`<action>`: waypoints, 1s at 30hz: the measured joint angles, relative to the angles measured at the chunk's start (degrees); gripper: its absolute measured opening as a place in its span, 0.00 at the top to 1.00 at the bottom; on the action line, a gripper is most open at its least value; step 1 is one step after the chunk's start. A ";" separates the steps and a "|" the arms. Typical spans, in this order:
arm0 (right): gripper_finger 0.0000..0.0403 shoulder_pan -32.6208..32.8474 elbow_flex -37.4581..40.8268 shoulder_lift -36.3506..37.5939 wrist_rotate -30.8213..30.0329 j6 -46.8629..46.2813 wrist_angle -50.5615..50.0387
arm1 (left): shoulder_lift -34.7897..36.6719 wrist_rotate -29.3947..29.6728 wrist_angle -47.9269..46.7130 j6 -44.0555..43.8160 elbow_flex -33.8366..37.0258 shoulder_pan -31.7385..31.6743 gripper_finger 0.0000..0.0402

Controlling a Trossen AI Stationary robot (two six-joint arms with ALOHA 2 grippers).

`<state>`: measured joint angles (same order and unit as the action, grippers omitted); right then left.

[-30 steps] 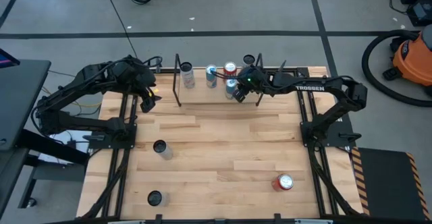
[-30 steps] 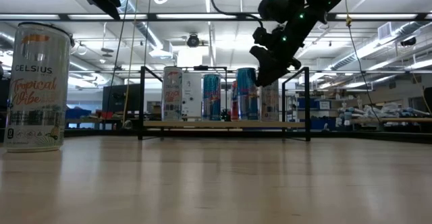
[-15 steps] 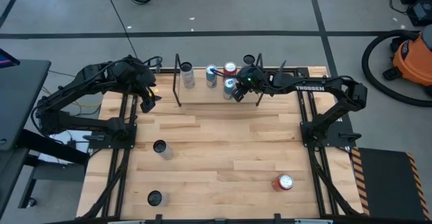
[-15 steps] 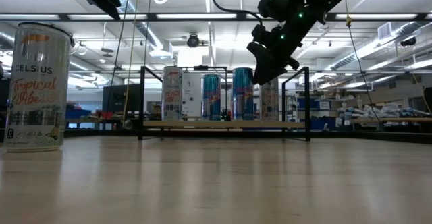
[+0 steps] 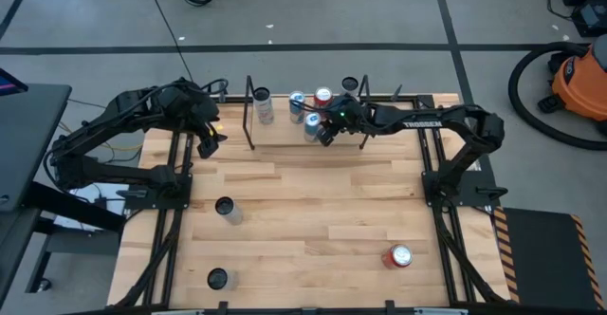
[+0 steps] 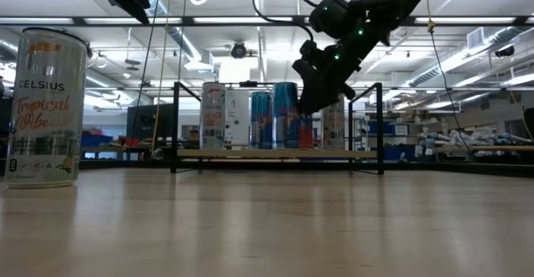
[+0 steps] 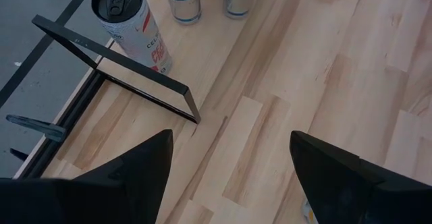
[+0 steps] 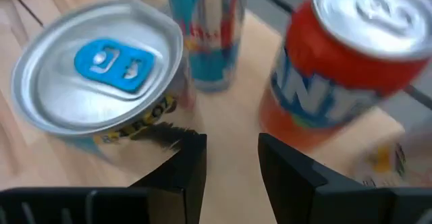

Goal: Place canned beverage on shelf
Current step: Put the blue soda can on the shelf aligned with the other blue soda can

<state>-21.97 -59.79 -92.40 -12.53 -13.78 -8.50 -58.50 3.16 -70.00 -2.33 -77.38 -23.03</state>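
Right gripper partly open, at the shelf front edge beside upright blue can; left gripper also unclenched.

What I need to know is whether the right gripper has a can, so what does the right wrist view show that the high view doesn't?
Only the right wrist view: the right gripper has its fingers apart with bare wood between them. The blue-tabbed can sits outside one finger and the red can outside the other.
Only the high view: the left gripper waiting off the shelf's left end, and three loose cans on the table.
Both: the blue-tabbed can, the red can and the slim blue can on the shelf.
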 joint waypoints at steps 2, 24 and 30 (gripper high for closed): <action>0.65 0.06 -0.22 -0.47 0.52 -0.03 1.23 | 0.00 0.00 0.01 0.02 0.00 0.01 0.25; 0.65 0.47 -0.26 -1.27 3.64 -1.77 6.33 | 0.00 0.02 0.00 0.06 0.00 0.00 0.25; 0.65 0.43 -0.26 -1.27 3.62 -1.77 7.48 | 0.00 0.02 0.01 0.02 0.00 0.00 0.25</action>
<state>-21.54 -60.05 -93.67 -8.91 -15.55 -1.02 -58.50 3.18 -69.99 -2.31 -77.38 -23.03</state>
